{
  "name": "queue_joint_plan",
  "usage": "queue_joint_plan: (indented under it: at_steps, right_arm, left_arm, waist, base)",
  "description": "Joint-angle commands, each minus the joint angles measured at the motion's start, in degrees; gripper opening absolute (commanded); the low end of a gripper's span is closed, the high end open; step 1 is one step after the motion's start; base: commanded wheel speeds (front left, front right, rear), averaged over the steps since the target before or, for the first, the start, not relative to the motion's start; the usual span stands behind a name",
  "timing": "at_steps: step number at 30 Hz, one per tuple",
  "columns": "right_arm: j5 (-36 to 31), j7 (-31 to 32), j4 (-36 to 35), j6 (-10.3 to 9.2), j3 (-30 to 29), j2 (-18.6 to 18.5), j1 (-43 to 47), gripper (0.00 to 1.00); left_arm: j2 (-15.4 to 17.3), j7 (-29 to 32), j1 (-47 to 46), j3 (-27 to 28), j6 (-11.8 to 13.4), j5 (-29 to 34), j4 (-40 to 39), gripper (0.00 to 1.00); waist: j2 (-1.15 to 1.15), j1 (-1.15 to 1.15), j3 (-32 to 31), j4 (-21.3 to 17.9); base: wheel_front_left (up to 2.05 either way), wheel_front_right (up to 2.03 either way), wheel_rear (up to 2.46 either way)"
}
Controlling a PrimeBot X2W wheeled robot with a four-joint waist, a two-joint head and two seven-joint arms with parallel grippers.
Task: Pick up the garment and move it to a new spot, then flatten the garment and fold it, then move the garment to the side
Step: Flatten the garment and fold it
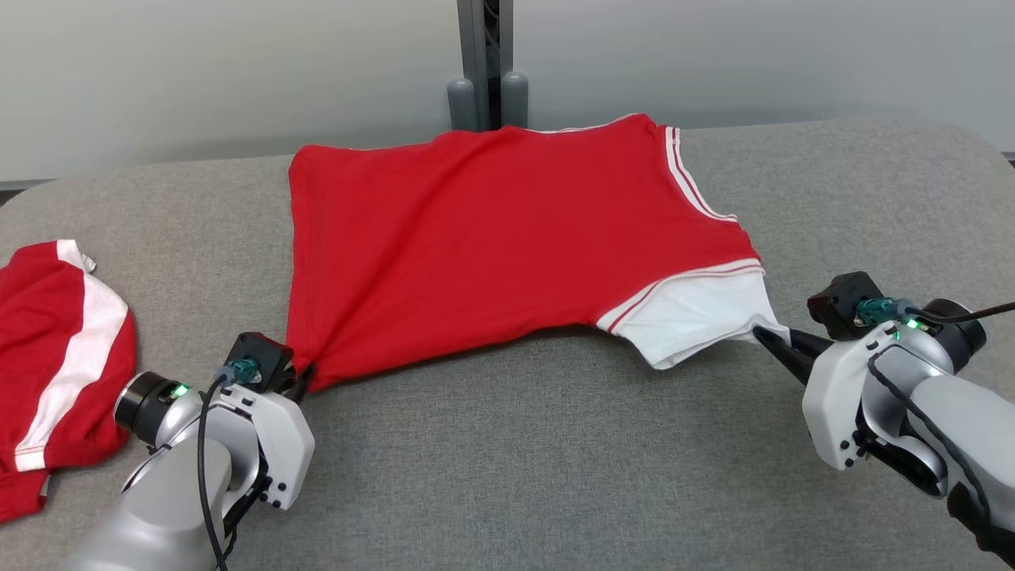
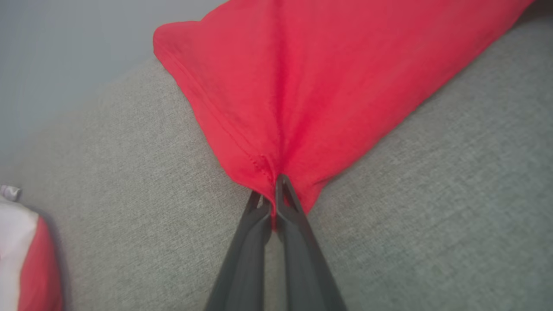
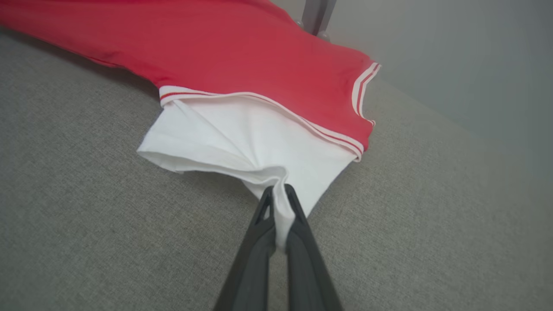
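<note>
The garment [image 1: 492,238] is a red T-shirt with white sleeves and striped trim, spread across the grey table [image 1: 555,476]. My left gripper [image 1: 305,379] is shut on its near red hem corner, seen close in the left wrist view [image 2: 272,194], where red cloth [image 2: 311,86] fans out from the pinch. At the right, my right gripper [image 1: 767,339] is shut on the edge of the white sleeve [image 1: 698,317]. In the right wrist view that gripper [image 3: 276,196] pinches white sleeve fabric [image 3: 242,138] into folds. The shirt is stretched taut between both grips.
A second red and white garment [image 1: 55,357] lies bunched at the table's left edge, also seen as a red and white patch [image 2: 21,250]. A grey post [image 1: 484,63] stands behind the table at the far middle. Bare grey surface lies in front of the shirt.
</note>
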Motion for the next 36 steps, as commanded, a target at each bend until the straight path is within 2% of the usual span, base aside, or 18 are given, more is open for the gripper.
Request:
queue_joint_plan:
  at_steps: [1, 12, 19, 25, 32, 36]
  right_arm:
    - [1.87, 1.37, -0.88, -0.01, 0.92, -1.27, 0.6, 0.0]
    - [13.67, 11.9, -9.57, -0.01, 8.28, -8.19, 0.66, 0.0]
    - [18.08, 17.74, -14.07, -0.01, 9.77, -11.23, 1.83, 0.0]
    - [21.62, 24.15, -16.55, -0.01, 10.09, -13.82, 3.88, 0.0]
    - [25.44, 30.33, -19.51, -0.02, 7.98, -16.37, 7.89, 0.0]
    - [27.33, 32.56, -21.51, -0.02, 5.99, -17.33, 10.75, 0.0]
  left_arm:
    - [0.5, -0.06, 0.97, -1.08, -0.03, 0.91, 0.06, 0.0]
    - [3.27, 1.21, 3.48, -8.05, -0.02, 5.08, -1.67, 0.0]
    - [5.82, 4.34, 5.76, -11.22, 0.0, 4.56, -5.09, 0.0]
    - [9.4, 8.35, 7.95, -12.69, 0.09, 3.11, -10.09, 0.0]
    - [13.79, 15.9, 12.11, -12.33, 2.09, 0.24, -19.21, 0.0]
    - [17.02, 20.09, 15.28, -11.38, 4.4, -2.44, -27.5, 0.0]
  waist:
    - [0.0, 0.0, -0.78, 0.07]
    - [0.0, 0.0, -4.6, -0.15]
    - [0.0, 0.0, -6.35, -0.27]
    - [0.0, 0.0, -7.54, -0.32]
    - [0.0, 0.0, -8.2, -0.11]
    - [0.0, 0.0, -8.32, 0.11]
  base:
    - [0.0, 0.0, 0.0]
    - [0.0, 0.0, 0.0]
    - [0.0, 0.0, 0.0]
    - [0.0, 0.0, 0.0]
    - [0.0, 0.0, 0.0]
    - [0.0, 0.0, 0.0]
